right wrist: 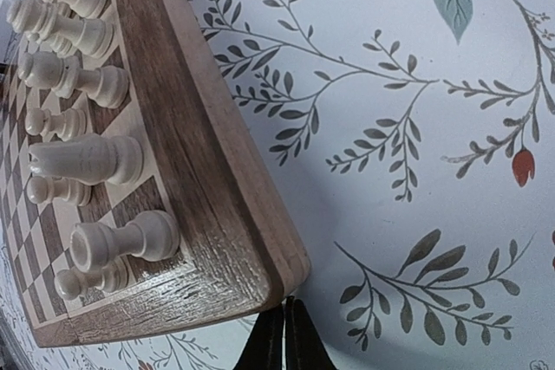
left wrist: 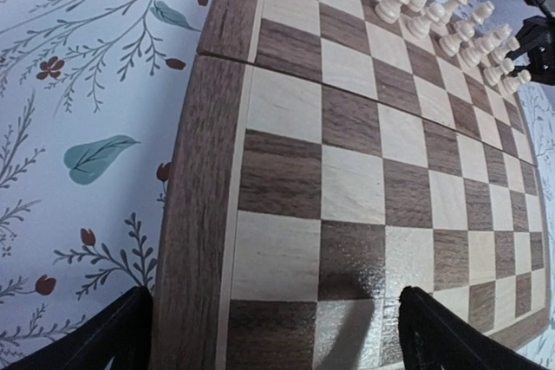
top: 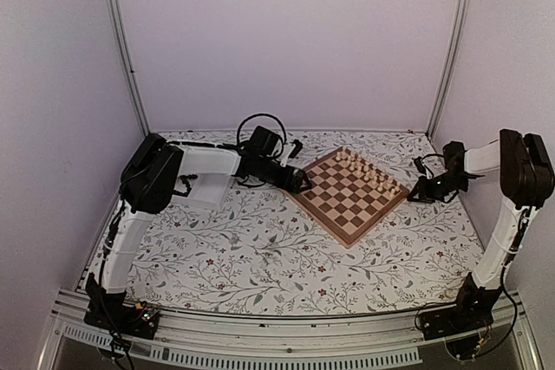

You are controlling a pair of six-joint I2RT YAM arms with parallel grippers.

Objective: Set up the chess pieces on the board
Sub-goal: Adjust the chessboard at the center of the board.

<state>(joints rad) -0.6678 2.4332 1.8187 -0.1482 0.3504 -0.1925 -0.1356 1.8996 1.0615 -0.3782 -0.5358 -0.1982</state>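
Floral counter holds the board centrally; dark chess pieces unseen. Your left end effector gapes empty at its edge, right end effector closed. Expect light, tippy pieces: pinch mid-stem.

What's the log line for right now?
left gripper: open, empty, over board edge | right gripper: shut, beside board corner | pale pieces: two rows placed | dark pieces: none visible
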